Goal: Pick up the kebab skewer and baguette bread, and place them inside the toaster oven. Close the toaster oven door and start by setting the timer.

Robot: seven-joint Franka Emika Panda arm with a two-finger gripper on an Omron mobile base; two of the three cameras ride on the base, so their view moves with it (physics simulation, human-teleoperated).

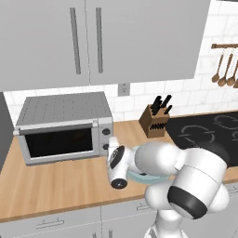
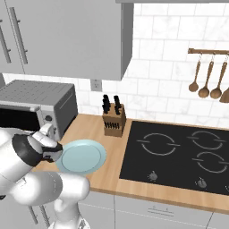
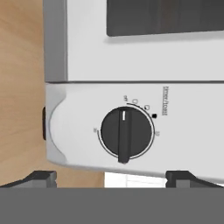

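Observation:
The silver toaster oven (image 1: 65, 122) (image 2: 42, 100) stands at the back left of the wooden counter. Its door (image 1: 58, 142) is shut, and the dark glass (image 3: 166, 15) hides the inside. My gripper (image 1: 110, 149) (image 2: 53, 134) (image 3: 113, 178) is open, right in front of the oven's knob panel. In the hand view a dark timer knob (image 3: 127, 133) sits centred between my spread fingertips (image 3: 41, 177), apart from them. A pale blue plate (image 2: 82, 156) (image 1: 139, 177) beside the oven lies bare. The kebab skewer and baguette bread are out of view.
A wooden knife block (image 1: 155, 122) (image 2: 113, 120) stands at the back of the counter, right of the oven. The black cooktop (image 2: 179, 152) lies further right, with wooden spoons (image 2: 208, 80) hanging above it. Grey wall cabinets (image 1: 93, 42) hang over the oven.

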